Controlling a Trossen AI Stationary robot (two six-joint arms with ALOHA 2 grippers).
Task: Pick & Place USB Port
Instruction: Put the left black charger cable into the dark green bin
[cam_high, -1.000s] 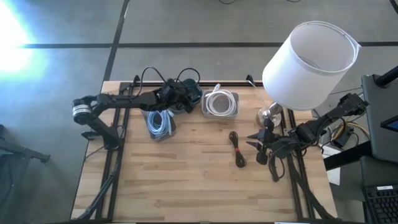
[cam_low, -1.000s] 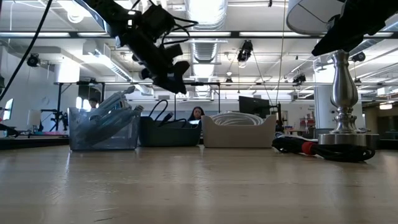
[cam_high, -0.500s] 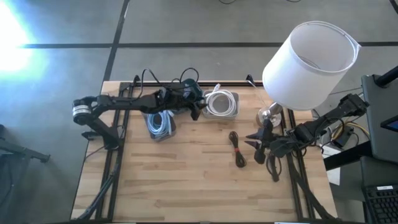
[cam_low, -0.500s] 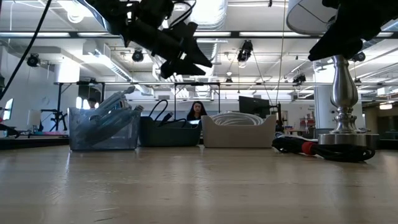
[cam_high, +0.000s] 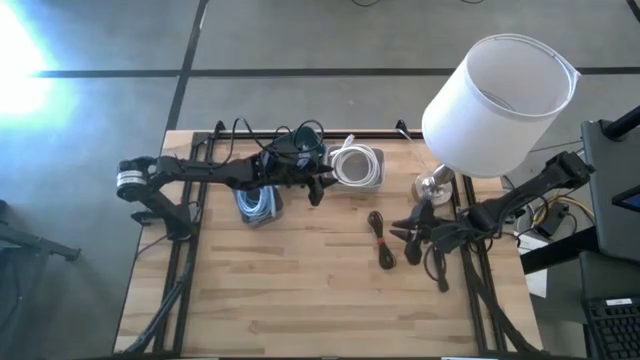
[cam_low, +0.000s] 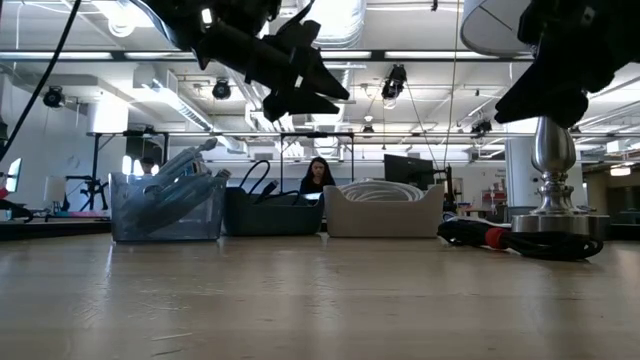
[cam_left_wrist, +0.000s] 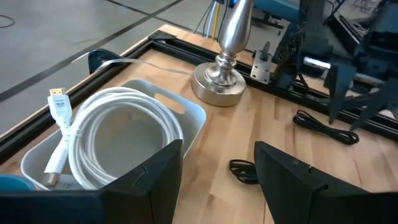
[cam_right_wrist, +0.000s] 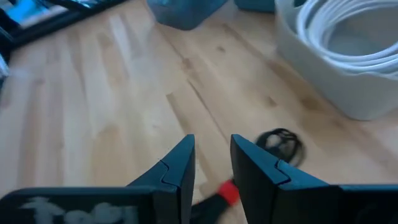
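Two arms work over the wooden desk (cam_high: 300, 300), with a white-shaded lamp (cam_high: 497, 100) at its right edge. Over the last second the left pincer (cam_high: 318, 188) has swung away from the dark bin (cam_low: 270, 212) and now hangs above bare wood in front of the white bin (cam_high: 352, 168). Its fingers are about half open with nothing between them. I judge it is still hovering by the bins.

The right pincer (cam_high: 408, 238) has crept slightly towards the black USB cable (cam_high: 381, 240), which lies loose on the desk just beside it. Its fingers are narrowly apart and empty.

The high view shows the cable as a dark bundle with a red band. The right wrist view shows its red band (cam_right_wrist: 228, 191), and the low view shows both pincers well clear of the desk.
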